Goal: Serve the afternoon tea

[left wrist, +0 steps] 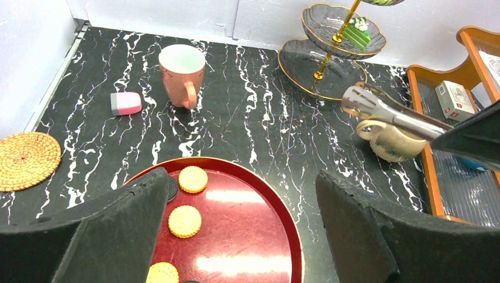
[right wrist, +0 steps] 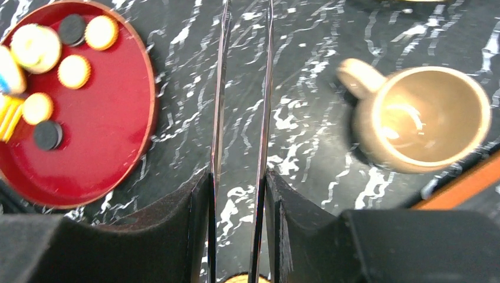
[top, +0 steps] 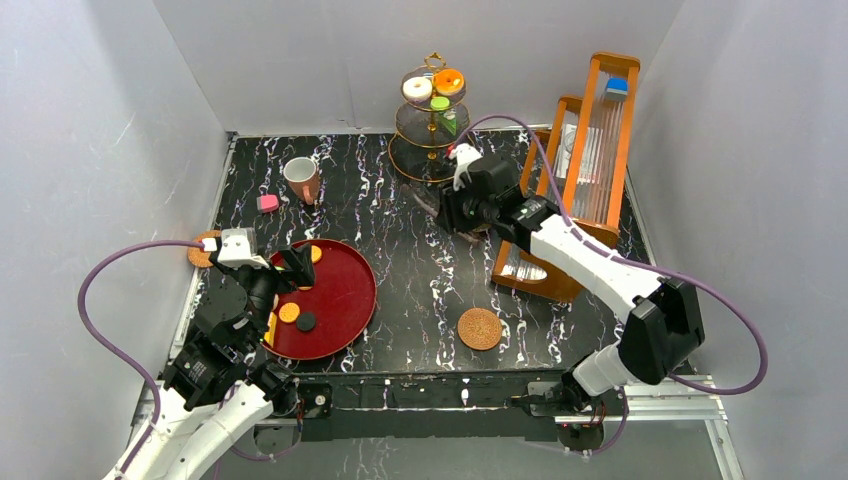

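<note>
My left gripper (top: 295, 268) (left wrist: 242, 224) hovers wide open over the red tray, with nothing between its fingers. Yellow cookies (left wrist: 184, 221) (right wrist: 73, 71) and dark ones (top: 306, 321) lie on that tray. My right gripper (top: 450, 205) (right wrist: 239, 177) is shut on metal tongs (right wrist: 221, 88) (left wrist: 383, 112), whose two arms run forward between the fingers. A beige mug (right wrist: 433, 118) (left wrist: 392, 141) stands upright just to the right of the tongs. The gold three-tier stand (top: 432, 130) carries two donuts (top: 417, 88) and a green cake slice (left wrist: 357, 32). A pink-sided mug (top: 301, 178) (left wrist: 181, 73) stands at the back left.
The round red tray (top: 365, 300) (left wrist: 277, 200) sits front left. A pink pastry (top: 267, 203) (left wrist: 125, 103) lies beside the pink-sided mug. Woven coasters lie at front centre (top: 479, 328) and the left edge (top: 203, 248) (left wrist: 26, 160). A wooden rack (top: 590, 150) fills the right side.
</note>
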`<state>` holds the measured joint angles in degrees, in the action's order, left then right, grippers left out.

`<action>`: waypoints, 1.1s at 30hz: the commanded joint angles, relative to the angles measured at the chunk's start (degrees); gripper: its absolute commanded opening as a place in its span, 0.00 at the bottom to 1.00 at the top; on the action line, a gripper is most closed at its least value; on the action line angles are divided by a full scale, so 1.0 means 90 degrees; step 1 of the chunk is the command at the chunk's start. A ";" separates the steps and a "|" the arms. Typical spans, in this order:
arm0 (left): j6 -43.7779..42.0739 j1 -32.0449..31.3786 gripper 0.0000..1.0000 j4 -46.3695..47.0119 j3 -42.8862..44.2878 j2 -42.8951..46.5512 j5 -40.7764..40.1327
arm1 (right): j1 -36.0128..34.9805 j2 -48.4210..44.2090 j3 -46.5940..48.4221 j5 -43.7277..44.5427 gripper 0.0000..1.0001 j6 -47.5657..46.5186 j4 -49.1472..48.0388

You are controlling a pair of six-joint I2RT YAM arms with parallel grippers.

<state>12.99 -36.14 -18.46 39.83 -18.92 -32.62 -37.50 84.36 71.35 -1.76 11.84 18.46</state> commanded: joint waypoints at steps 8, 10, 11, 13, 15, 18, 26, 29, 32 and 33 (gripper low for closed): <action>-0.0023 -0.0026 0.92 0.0083 -0.0024 0.0031 -0.0318 | -0.1548 -0.0543 -0.1046 -0.0823 0.46 -0.0692 -0.1809; -0.0011 -0.0027 0.92 0.0062 -0.0016 0.0046 -0.0337 | -0.1752 -0.0474 -0.1210 -0.1110 0.46 -0.0764 -0.2075; -0.0004 -0.0027 0.92 0.0050 -0.0017 0.0063 -0.0341 | -0.1838 -0.0396 -0.1235 -0.1208 0.46 -0.0803 -0.2208; 0.0001 -0.0027 0.92 0.0065 -0.0015 0.0093 -0.0380 | -0.2056 -0.0266 -0.1239 -0.1315 0.46 -0.0961 -0.2335; 0.0002 -0.0027 0.92 0.0065 -0.0016 0.0142 -0.0401 | -0.2275 -0.0119 -0.1218 -0.1375 0.46 -0.1243 -0.2422; 0.0002 -0.0027 0.91 0.0087 -0.0040 0.0262 -0.0424 | -0.2556 0.0120 -0.1117 -0.1522 0.47 -0.1646 -0.2467; 0.0021 -0.0027 0.92 0.0117 -0.0090 0.0577 -0.0816 | -0.2912 0.0832 -0.0835 -0.2037 0.49 -0.1915 -0.2545; 0.0031 -0.0027 0.92 0.0112 -0.0110 0.0683 -0.0929 | -0.3001 0.1111 -0.0650 -0.2173 0.50 -0.2072 -0.2435; 0.0038 -0.0026 0.92 0.0115 -0.0119 0.0759 -0.0964 | -0.3077 0.1343 -0.0457 -0.2160 0.52 -0.2230 -0.2344; 0.0040 -0.0027 0.92 0.0112 -0.0133 0.0781 -0.0958 | -0.3093 0.1415 -0.0405 -0.2173 0.52 -0.2269 -0.2318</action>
<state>13.06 -36.14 -18.44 39.03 -12.78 -38.85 -64.47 95.79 63.02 -19.38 -5.52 -0.08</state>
